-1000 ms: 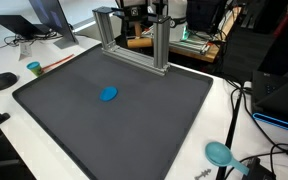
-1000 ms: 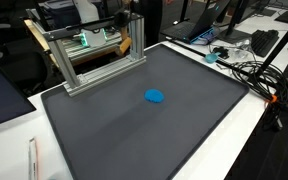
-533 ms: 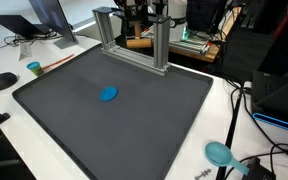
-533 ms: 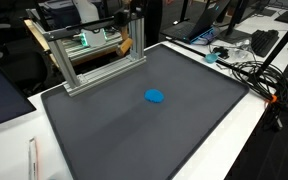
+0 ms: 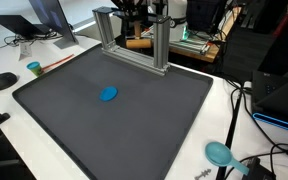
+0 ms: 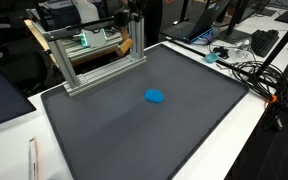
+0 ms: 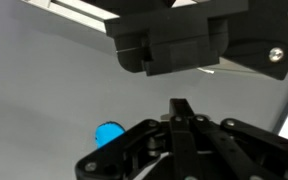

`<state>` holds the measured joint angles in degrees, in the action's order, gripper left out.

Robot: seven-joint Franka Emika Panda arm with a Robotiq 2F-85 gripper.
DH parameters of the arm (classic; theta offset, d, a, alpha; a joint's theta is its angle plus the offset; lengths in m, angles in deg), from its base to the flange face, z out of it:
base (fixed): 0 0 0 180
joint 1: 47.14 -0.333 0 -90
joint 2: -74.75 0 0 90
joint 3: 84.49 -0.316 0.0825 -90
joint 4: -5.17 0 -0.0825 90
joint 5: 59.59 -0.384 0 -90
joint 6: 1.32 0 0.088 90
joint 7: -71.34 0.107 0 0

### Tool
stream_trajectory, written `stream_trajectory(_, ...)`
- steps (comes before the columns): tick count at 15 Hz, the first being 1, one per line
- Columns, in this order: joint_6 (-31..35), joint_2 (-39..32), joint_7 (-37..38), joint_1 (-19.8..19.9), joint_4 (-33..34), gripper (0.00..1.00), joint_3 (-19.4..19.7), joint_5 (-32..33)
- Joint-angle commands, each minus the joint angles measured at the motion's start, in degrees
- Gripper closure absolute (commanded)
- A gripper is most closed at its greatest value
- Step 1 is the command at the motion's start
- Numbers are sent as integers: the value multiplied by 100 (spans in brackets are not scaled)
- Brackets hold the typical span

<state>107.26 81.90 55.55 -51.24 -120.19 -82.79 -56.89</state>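
**Gripper.** In the wrist view the gripper [image 7: 181, 108] enters from the lower edge of the frame. Its dark linkages spread along the bottom, and the two fingers [image 7: 176, 112] meet in the centre with no gap visible between them. The jaws are pressed together on nothing. The lower part of the mechanism is cut off by the frame edge. In both exterior views only dark arm parts show at the top edge, behind the frame structure, and the gripper itself cannot be made out there.

**Nearest object.** A small blue disc [image 7: 109, 132] lies flat on the dark grey mat [image 5: 144, 125]. In the wrist view it sits at lower left, and its lower edge is hidden behind the gripper linkage. It is well apart from the fingertips. In both exterior views the blue disc [image 5: 108, 94] [image 6: 155, 96] rests alone near the middle of the mat, fully visible. Its exact form is too small to determine.

**Obstruction.** A dark block with screw heads [image 7: 184, 40] fills the upper centre of the wrist view. Its identity cannot be established.

**Surroundings.**
- An aluminium frame [image 5: 134, 40] [image 6: 94, 55] stands on the far edge of the mat.
- A teal cup [image 5: 34, 68] and a computer mouse [image 5: 2, 81] sit at the left, off the mat.
- A teal round item [image 5: 219, 153] lies at lower right, with its handle inside the frame.
- Cables [image 6: 249, 72] are tangled at the right in an exterior view.
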Motion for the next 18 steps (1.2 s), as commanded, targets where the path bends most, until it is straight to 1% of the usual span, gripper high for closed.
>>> stream_trajectory(1, -344, -144, 197, 122, 165, 94, -66, -44)
stream_trajectory(10, -783, -80, 604, 196, 57, 95, -71, 11)
stream_trajectory(17, -973, 26, 1173, 273, -65, 96, -37, -50)
stream_trajectory(18, -1003, 26, 1279, 286, -68, 97, -36, -58)
